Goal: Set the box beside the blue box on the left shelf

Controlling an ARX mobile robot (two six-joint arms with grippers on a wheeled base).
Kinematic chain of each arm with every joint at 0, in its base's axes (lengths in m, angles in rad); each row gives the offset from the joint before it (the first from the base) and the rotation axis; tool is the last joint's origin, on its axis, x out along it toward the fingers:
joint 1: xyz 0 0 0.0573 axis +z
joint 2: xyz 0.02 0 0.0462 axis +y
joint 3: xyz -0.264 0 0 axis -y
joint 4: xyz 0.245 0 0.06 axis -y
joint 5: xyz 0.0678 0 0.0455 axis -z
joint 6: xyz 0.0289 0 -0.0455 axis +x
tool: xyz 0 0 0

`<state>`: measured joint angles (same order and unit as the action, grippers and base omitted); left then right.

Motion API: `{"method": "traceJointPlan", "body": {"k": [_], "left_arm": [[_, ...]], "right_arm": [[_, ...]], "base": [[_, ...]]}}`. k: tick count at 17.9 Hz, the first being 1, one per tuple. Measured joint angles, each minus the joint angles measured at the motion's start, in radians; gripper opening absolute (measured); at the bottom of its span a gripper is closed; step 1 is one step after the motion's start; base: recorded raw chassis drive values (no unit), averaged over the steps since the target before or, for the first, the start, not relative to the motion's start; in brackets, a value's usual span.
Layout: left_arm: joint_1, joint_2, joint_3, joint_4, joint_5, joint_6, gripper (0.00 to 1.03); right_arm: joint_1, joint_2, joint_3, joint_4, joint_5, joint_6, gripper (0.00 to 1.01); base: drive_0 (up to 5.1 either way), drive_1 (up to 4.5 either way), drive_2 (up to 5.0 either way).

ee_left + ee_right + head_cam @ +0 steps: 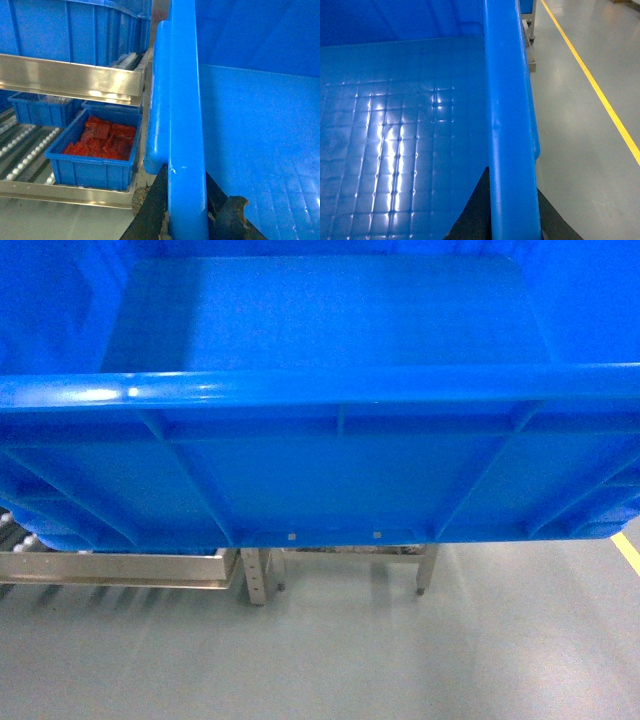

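Observation:
The box [320, 470], a large bright-blue open crate, fills most of the head view and hangs above the floor. My left gripper [187, 212] is shut on its left rim, with one black finger [155, 210] outside the wall and the other inside. On the opposite rim [512, 125] my right gripper [515, 215] is shut the same way. The left shelf [70, 80] lies just left of the box, its white roller lanes [20, 155] showing on the lower level. A large blue box [75, 25] sits on its upper level. Neither gripper shows in the head view.
A small blue bin of red parts [95, 150] and another small bin [40, 107] stand on the shelf's lower rollers. Metal frame legs [260, 575] stand under the crate. A yellow floor line [590, 85] runs along the grey floor to the right.

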<state>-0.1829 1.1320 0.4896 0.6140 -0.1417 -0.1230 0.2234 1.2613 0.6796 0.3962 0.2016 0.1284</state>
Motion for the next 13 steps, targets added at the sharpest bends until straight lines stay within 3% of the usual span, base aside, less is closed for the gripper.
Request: {"method": "traceJointPlan", "body": {"k": [13], "left_arm": [[0.0, 0.0, 0.0, 0.003, 0.0, 0.001, 0.08]], "right_arm": [[0.005, 0.0, 0.0, 0.002, 0.003, 0.001, 0.08]], "base": [[-4.7, 2.65, 2.7]]}}
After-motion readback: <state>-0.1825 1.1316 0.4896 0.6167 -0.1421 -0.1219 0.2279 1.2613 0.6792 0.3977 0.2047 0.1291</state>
